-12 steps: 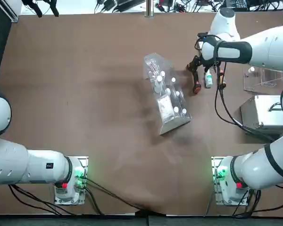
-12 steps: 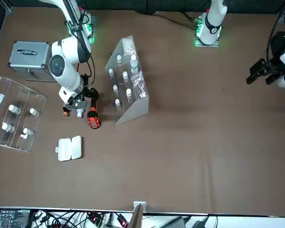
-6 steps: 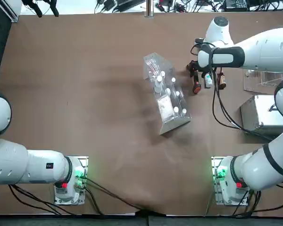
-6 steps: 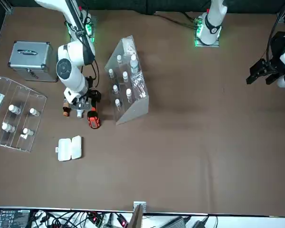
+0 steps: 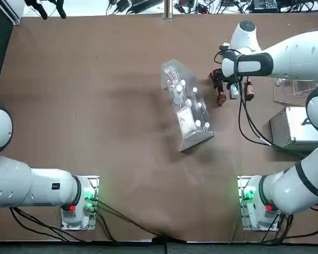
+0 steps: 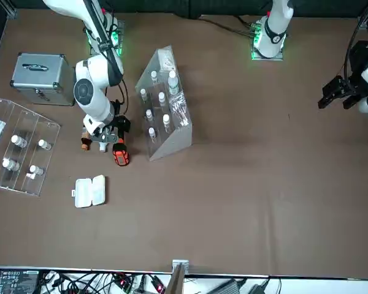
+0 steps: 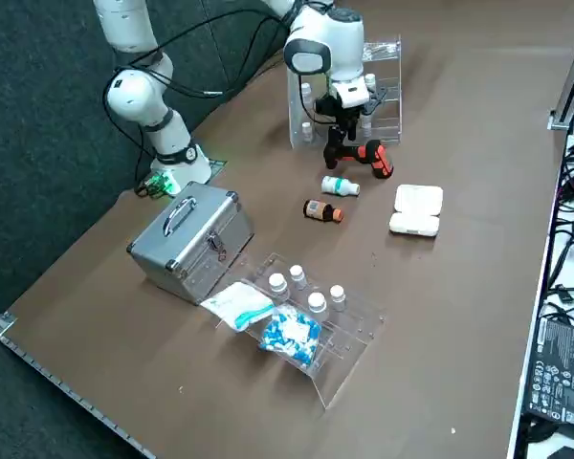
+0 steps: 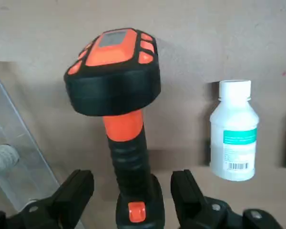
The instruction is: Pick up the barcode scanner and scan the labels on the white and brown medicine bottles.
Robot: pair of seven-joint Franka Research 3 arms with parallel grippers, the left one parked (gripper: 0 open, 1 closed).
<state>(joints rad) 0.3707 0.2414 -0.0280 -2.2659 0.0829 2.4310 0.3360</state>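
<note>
The right gripper (image 8: 132, 183) stands open over the barcode scanner (image 8: 127, 124), its fingers well apart with nothing held. The scanner rests on the table (image 6: 233, 202), its black handle running between the two fingers with a gap on each side. Its long axis lies across the closing direction, and its head points away from the arm bases. We judge this line-up right for a squeeze on the handle; the right arm (image 5: 302, 53) is in place, with no turn of the wrist evidently needed. We cannot tell whether the fingers are low enough, so we should confirm depth before closing.

Next outward, on the robot's right of the scanner, the white bottle (image 8: 234, 143) lies on its side, near one finger. We should keep that finger from sweeping it and lift straight up. Its barcode label shows in the wrist view. Beyond it lies the brown bottle (image 7: 322, 210), also on its side.

On the scanner's other side stands a clear rack (image 5: 197, 139) of white-capped vials; we should keep the head clear of it. Farther off on the robot's right are a second clear rack (image 7: 340, 368) and a metal case (image 7: 187, 239). A small white box (image 6: 89, 192), opened flat, sits past the bottles, away from the bases.
</note>
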